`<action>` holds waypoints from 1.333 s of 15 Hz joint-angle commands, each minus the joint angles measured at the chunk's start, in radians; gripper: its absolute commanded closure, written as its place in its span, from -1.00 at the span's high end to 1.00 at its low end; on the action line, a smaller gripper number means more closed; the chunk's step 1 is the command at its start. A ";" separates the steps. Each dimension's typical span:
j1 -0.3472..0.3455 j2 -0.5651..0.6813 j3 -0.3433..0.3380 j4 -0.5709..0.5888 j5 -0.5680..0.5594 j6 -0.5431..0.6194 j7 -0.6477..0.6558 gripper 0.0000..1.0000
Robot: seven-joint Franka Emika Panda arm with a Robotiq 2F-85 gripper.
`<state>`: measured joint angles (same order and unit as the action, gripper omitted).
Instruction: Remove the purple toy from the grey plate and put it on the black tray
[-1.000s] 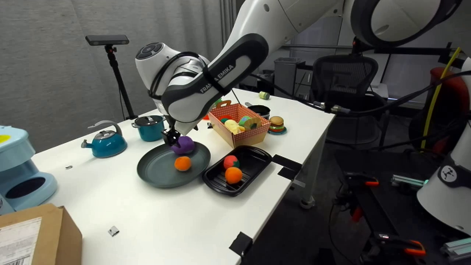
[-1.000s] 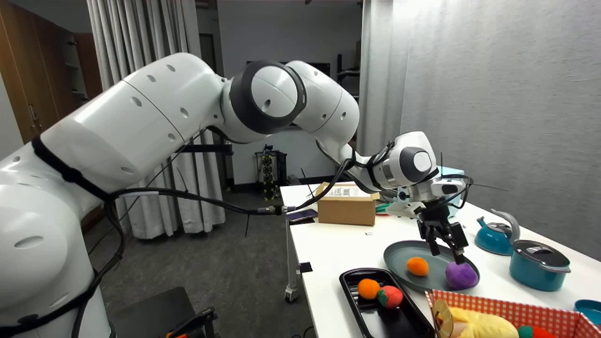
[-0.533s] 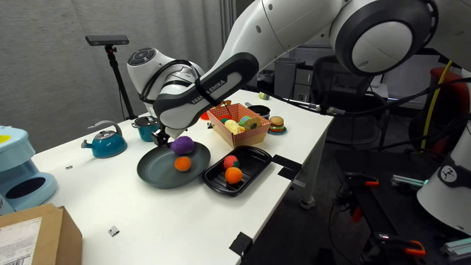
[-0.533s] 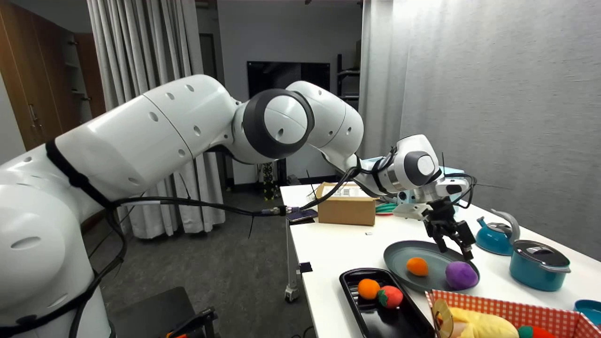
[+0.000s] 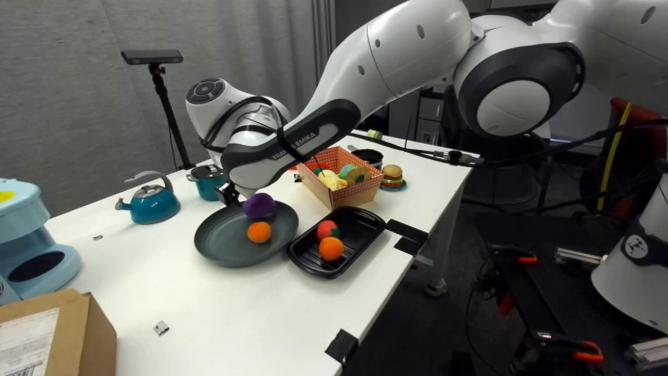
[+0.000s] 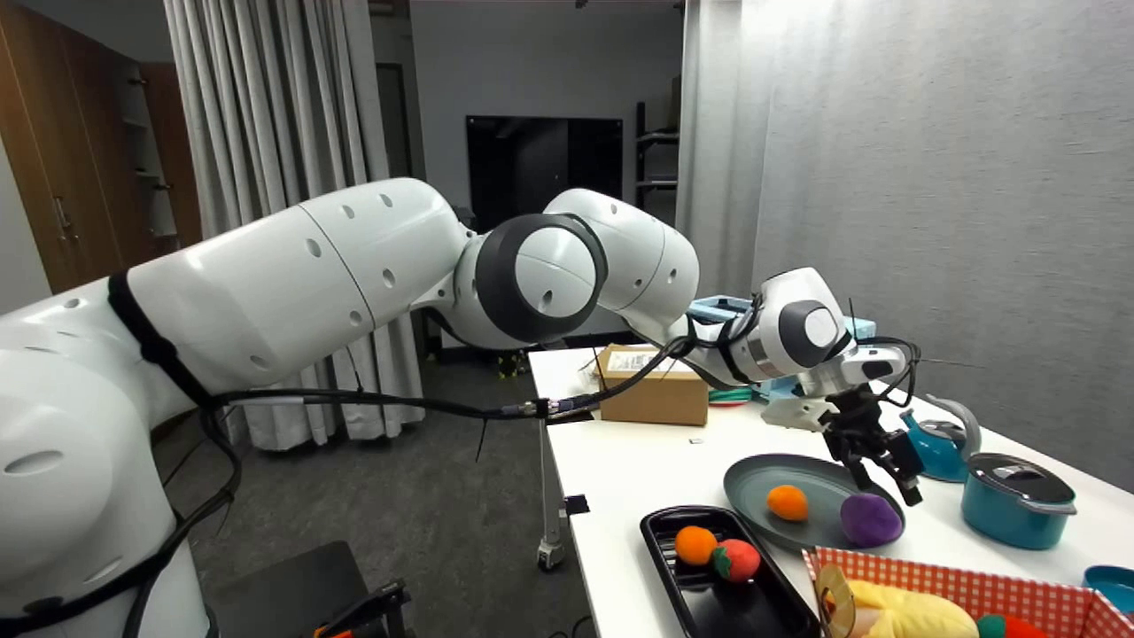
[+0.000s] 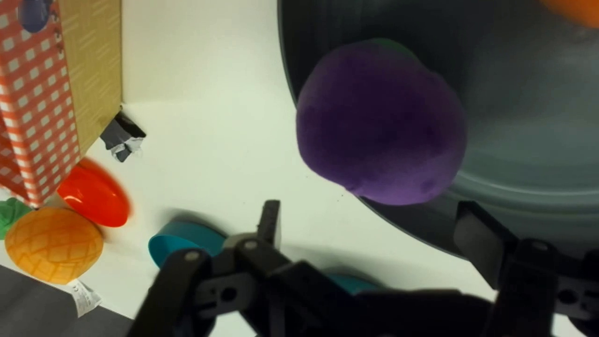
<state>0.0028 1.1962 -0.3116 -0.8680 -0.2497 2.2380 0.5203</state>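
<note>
The purple toy [image 5: 259, 206] [image 6: 870, 520] sits on the edge part of the grey plate [image 5: 222, 240] [image 6: 753, 483], beside an orange ball [image 5: 259, 232] [image 6: 788, 502]. In the wrist view the toy [image 7: 381, 121] lies ahead of the fingertips, over the plate's rim. My gripper [image 6: 889, 492] is open and empty, low beside the toy at the plate's edge. In the wrist view the gripper [image 7: 367, 206] has its fingers wide apart, with nothing between them. The black tray [image 5: 360, 224] [image 6: 722, 611] stands beside the plate and holds an orange ball [image 5: 331, 248] and a strawberry [image 5: 328, 230].
A checked basket of toys [image 5: 339, 198] [image 6: 957, 571] stands close to plate and tray. A teal pot [image 5: 209, 183] [image 6: 1016, 509] and teal kettle [image 5: 154, 203] stand behind the plate. A teal dish [image 7: 187, 238] and red toy [image 7: 96, 194] show in the wrist view.
The arm has lowered and the gripper has moved outward past the purple toy, toward the pot side of the plate. The toy, plate and tray have not moved.
</note>
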 commanded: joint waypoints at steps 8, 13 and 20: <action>0.031 0.032 -0.047 0.024 -0.019 -0.053 0.032 0.89; 0.065 -0.010 -0.078 -0.020 -0.020 -0.090 0.036 0.88; 0.074 -0.020 -0.100 -0.043 -0.008 -0.144 0.050 0.88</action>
<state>0.0623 1.2039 -0.3947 -0.8679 -0.2497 2.1172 0.5418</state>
